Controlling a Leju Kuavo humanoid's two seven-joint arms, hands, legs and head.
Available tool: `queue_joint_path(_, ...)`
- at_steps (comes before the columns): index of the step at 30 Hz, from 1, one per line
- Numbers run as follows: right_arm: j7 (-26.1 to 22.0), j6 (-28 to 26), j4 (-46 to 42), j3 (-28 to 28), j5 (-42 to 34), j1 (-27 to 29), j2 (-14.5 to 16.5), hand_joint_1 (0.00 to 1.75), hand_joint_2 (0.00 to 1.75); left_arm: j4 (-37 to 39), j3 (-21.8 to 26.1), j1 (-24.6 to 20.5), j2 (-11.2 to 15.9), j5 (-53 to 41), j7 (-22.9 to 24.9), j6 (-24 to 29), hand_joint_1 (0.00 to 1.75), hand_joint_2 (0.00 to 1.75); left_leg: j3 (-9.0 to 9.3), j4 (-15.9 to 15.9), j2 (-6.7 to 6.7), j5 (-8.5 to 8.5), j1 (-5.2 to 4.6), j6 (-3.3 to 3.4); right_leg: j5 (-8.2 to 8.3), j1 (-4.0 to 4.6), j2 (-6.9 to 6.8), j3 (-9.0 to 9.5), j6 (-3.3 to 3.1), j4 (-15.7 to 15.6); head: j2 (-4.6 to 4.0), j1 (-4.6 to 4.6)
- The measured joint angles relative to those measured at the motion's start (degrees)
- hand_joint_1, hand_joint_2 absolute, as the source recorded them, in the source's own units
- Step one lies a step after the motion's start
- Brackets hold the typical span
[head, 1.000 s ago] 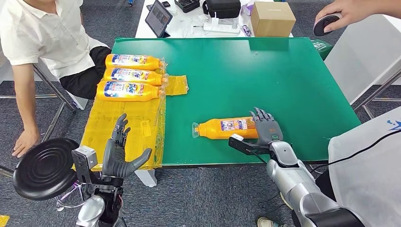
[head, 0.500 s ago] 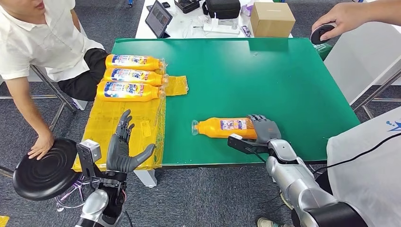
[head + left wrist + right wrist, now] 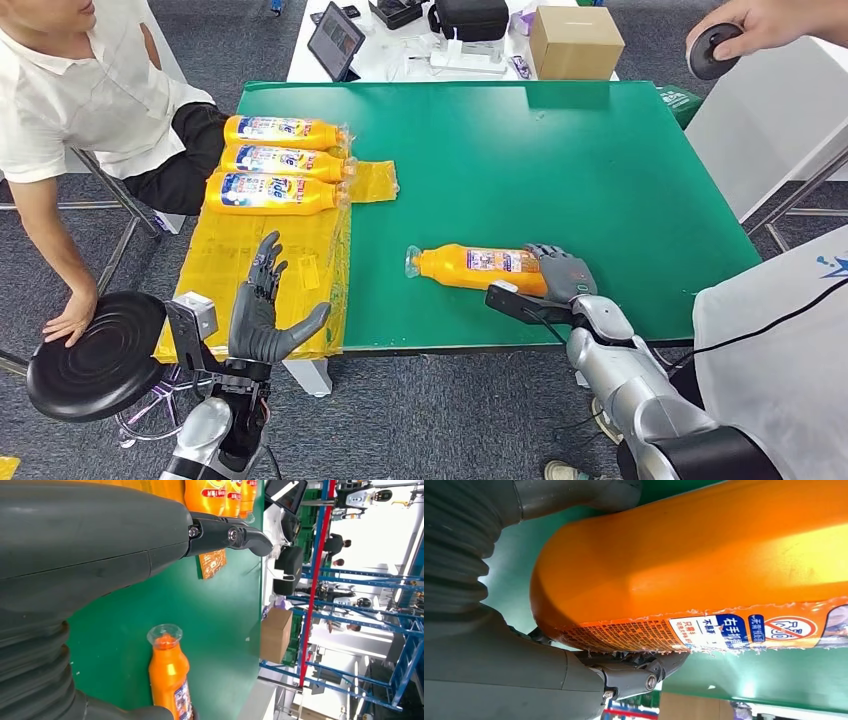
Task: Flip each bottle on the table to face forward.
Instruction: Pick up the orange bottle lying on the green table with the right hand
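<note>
At the far left a person sits beside the green table (image 3: 600,150), one hand on a black round stool (image 3: 95,355). Next comes the robot's left hand (image 3: 262,325), raised off the table's near-left corner with fingers spread and nothing in it. Beyond it a yellow sheet (image 3: 260,260) covers the table's left edge, and three orange bottles (image 3: 275,160) lie there side by side, caps toward the table's middle, front labels up. Further right, near the front edge, the lone orange bottle (image 3: 470,268) lies on its side — long axis running left to right, clear cap toward the left hand's side, base toward the right. The right hand (image 3: 562,272) sits at that base end, fingers curled over it; the right wrist view shows the thumb above and fingers below the bottle's body, so it looks gripped, with small-print label uppermost. The right hand is far nearer, already on the bottle; the left is well apart. A roll about the long axis — not a swing — seems needed to bring the front label up.
</note>
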Motion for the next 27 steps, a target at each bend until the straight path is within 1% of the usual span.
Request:
queue_joint_path(3,-2.0,0.4,0.0,-1.0,-2.3,0.3,0.2,1.75,1.75,0.0,0.0,0.1,0.0,0.4,0.0,-0.3,0.00,1.75,0.00,0.0,0.03,-0.01,0.00,-0.01,0.00,0.00,0.00,0.01,0.00,0.0,0.00,0.01)
queue_joint_path(7,-2.9,0.5,0.0,-1.4,-3.3,0.3,0.3,1.75,1.75,0.0,0.0,0.2,0.0,0.6,0.0,-0.5,0.00,1.75,0.01,0.0,0.04,-0.01,0.01,-0.01,0.00,0.01,0.01,0.02,0.00,0.0,0.00,0.01)
queue_joint_path(9,-4.8,1.1,-0.1,-2.5,-5.3,0.7,0.8,1.75,1.75,0.0,0.0,0.5,0.0,1.0,0.0,-0.7,0.00,1.75,0.04,0.0,0.10,-0.03,0.01,-0.02,0.00,0.01,0.11,0.02,0.00,0.0,0.00,-0.01)
queue_joint_path(10,-6.5,1.7,-0.3,-3.4,-7.1,1.0,1.2,1.75,1.75,0.0,0.0,0.8,0.0,1.7,0.1,-1.1,0.00,1.75,0.07,0.0,0.13,-0.04,0.02,-0.02,0.00,0.02,0.18,0.03,0.00,0.0,0.00,-0.01)
queue_joint_path(13,-12.9,6.4,-4.0,-6.2,-16.4,3.8,4.1,1.75,1.75,-0.5,0.0,3.1,0.0,5.7,0.9,-3.9,0.00,1.75,0.13,0.0,0.26,-0.05,0.04,-0.04,0.00,0.04,0.27,0.06,-0.01,0.0,0.00,0.00)
queue_joint_path(14,-14.2,7.9,-5.8,-6.6,-19.5,5.0,5.0,1.75,1.75,-0.7,0.1,3.8,0.0,6.6,1.1,-4.6,0.00,1.75,0.12,0.0,0.28,-0.04,0.05,-0.04,0.00,0.04,0.27,0.05,-0.01,0.0,0.00,0.00)
queue_joint_path(17,-15.3,9.9,-9.6,-6.7,-25.1,7.4,6.6,1.75,1.75,-1.0,0.1,4.9,0.0,7.1,1.0,-5.5,0.00,1.75,0.04,0.0,0.23,-0.03,0.06,-0.04,0.00,0.05,0.26,-0.01,-0.01,0.0,0.00,-0.01)
queue_joint_path(21,-16.4,11.2,-15.5,-6.4,-31.1,11.3,9.0,1.75,1.75,-1.8,0.1,5.9,0.0,8.1,0.7,-6.8,0.00,1.75,-0.18,0.0,0.11,-0.02,0.06,-0.05,-0.01,0.04,0.24,-0.18,-0.01,0.1,0.00,-0.02)
queue_joint_path(27,-17.3,11.7,-22.9,-4.8,-35.0,15.3,11.3,1.75,1.75,-2.7,0.1,6.9,0.0,9.4,0.8,-7.9,0.00,1.75,-0.35,0.0,0.08,-0.02,0.04,-0.05,-0.02,0.01,0.23,-0.32,-0.01,0.0,0.00,-0.01)
